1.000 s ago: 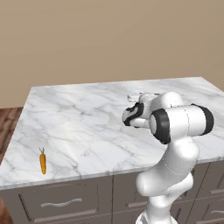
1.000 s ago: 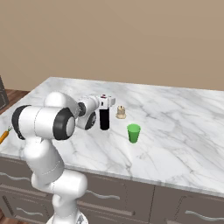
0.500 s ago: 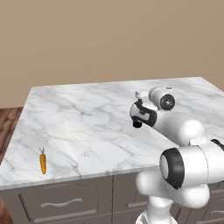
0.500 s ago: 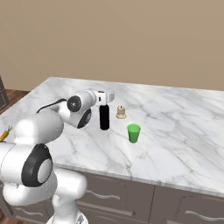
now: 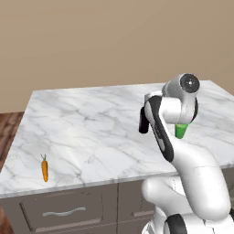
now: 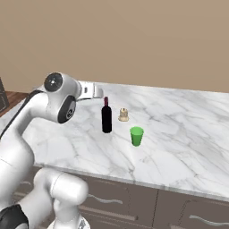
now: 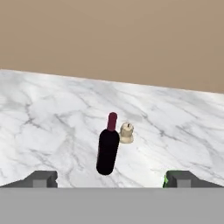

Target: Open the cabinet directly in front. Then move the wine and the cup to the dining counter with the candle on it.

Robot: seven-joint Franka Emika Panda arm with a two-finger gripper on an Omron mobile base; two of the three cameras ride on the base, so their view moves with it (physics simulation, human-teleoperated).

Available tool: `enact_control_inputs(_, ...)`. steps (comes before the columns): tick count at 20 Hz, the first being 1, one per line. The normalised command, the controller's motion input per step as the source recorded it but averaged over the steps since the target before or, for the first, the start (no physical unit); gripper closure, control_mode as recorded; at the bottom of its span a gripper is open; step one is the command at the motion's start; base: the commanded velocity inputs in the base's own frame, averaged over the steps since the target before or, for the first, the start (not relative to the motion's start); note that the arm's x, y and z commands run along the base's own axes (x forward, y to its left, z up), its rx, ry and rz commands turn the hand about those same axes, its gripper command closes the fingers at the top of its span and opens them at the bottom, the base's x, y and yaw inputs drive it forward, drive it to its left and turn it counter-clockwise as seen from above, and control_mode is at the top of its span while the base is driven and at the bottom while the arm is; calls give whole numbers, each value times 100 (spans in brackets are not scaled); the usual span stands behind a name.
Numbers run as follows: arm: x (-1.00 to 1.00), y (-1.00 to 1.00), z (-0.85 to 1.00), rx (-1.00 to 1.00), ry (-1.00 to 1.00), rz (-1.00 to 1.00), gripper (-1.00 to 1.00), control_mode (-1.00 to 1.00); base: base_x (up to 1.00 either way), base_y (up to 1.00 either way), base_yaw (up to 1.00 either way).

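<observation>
Gripper [image 7: 112, 179]: jaws wide apart, empty, just short of the wine [image 7: 108, 146]. Wine: upright on the marble surface [image 6: 188, 129], candle [image 6: 123, 115] close behind, cup [image 6: 137, 136] just beside. Risk: a sideways swing of the arm could topple the tall bottle.

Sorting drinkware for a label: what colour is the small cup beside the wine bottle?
Bright green, plain; the cup shows best in the right base view.
</observation>
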Motion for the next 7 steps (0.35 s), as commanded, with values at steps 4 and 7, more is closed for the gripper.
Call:
enact_control_inputs(4, -100, 32, -33, 0, -2, 0, -100, -100, 0, 0, 0)
enact_control_inputs(7, -57, -10, -26, 0, -1, -16, -100, -100, 0, 0, 0)
